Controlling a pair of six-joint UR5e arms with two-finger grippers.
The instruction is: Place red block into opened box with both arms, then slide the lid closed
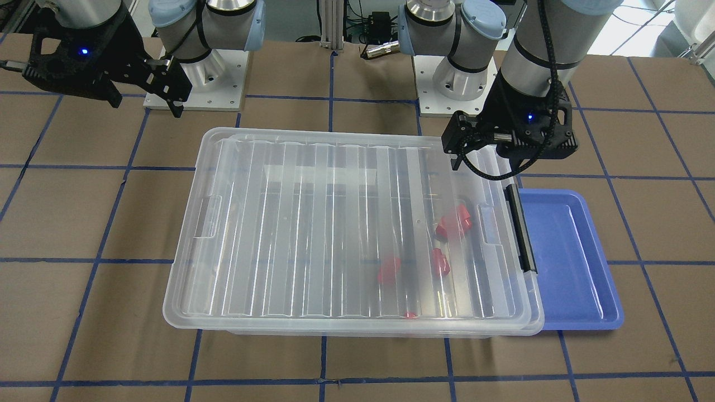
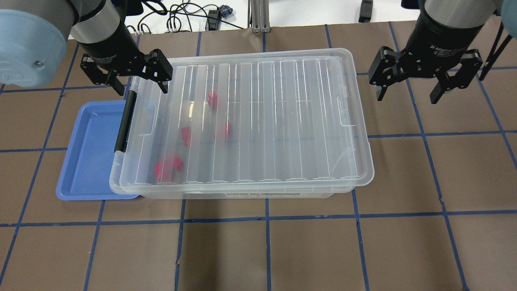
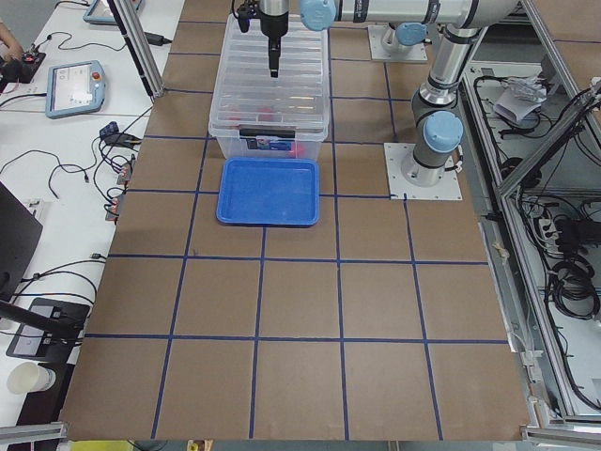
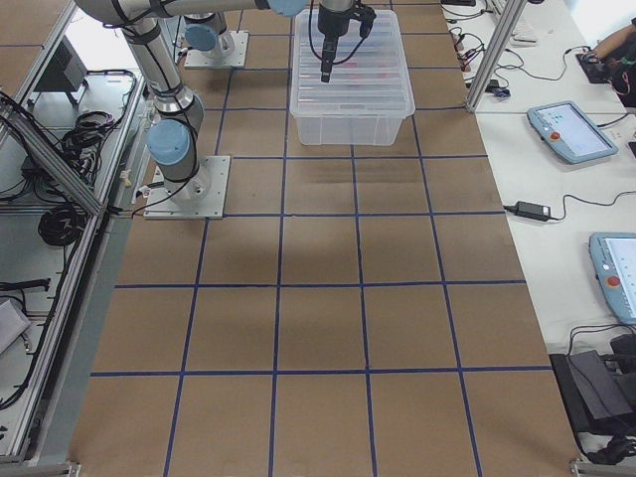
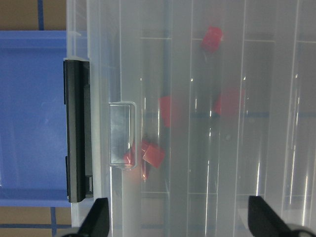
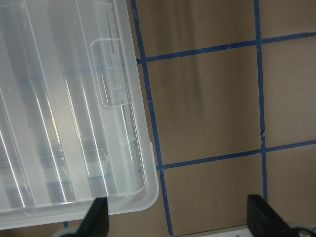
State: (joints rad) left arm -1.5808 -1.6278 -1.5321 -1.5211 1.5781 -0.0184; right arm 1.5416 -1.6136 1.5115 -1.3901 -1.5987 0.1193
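- Over the box, overhead view: we list the lid lying on it, covering nearly all of it, edges slightly askew to the box rim. Several red blocks show through the lid, inside the box toward its clip bar end.
- Same view: the left gripper hangs above the clip-bar end, jaws apart, holding nothing. The right gripper hangs beyond the opposite short end, jaws apart, empty, clear of the rim.
- Front-facing view: the box's long axis runs from one gripper to the other. We judge that any closing slide goes along that axis and that the left arm is the nearer to the lid.
- Side views: the blue tray lies flat against the box's clip-bar end. The table shows brown sheet with blue tape lines.
- Left wrist view: the fingers stand spread over the lid, with a recessed tab just inside the clip bar and blocks beneath it.
- Right wrist view: the fingers stand spread, with a lid corner to one side and table under the rest. We judge there is room for an approach at that end; whether the lid is fully seated we cannot tell.
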